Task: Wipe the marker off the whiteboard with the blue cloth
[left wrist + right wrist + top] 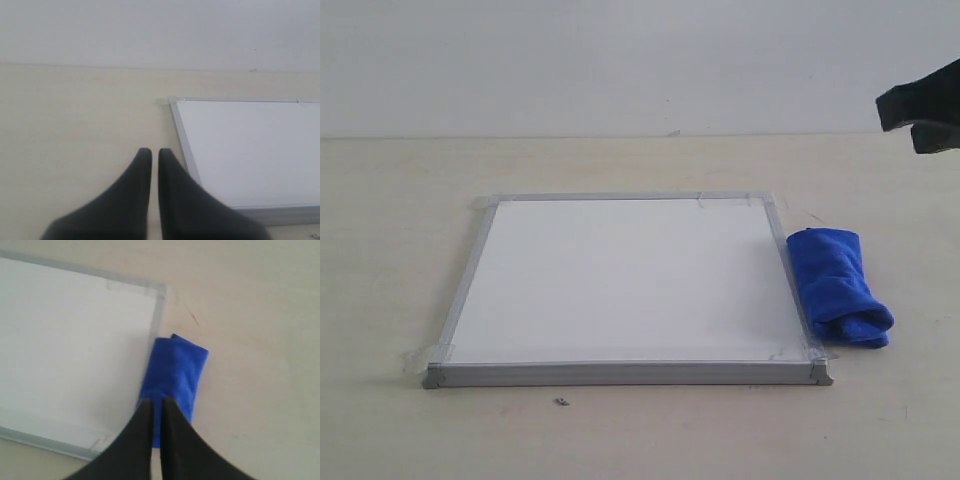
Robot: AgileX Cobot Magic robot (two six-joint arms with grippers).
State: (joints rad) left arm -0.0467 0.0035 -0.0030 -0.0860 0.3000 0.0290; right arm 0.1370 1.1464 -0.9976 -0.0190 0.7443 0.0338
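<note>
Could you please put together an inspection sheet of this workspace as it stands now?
Surface: pale table, with a faint dark line near the board's far right corner.
Job's things: whiteboard lies flat, clear tape at its corners, no marker line seen on it; blue cloth lies folded on the table right beside the board's right frame.
Clutter: one small dark speck in front of the board.
Grippers: left gripper closed, empty, near the board's left side; right gripper closed, empty, raised clear of the cloth.
Cables: nothing seen.
Surroundings: plain pale wall behind the table.
</note>
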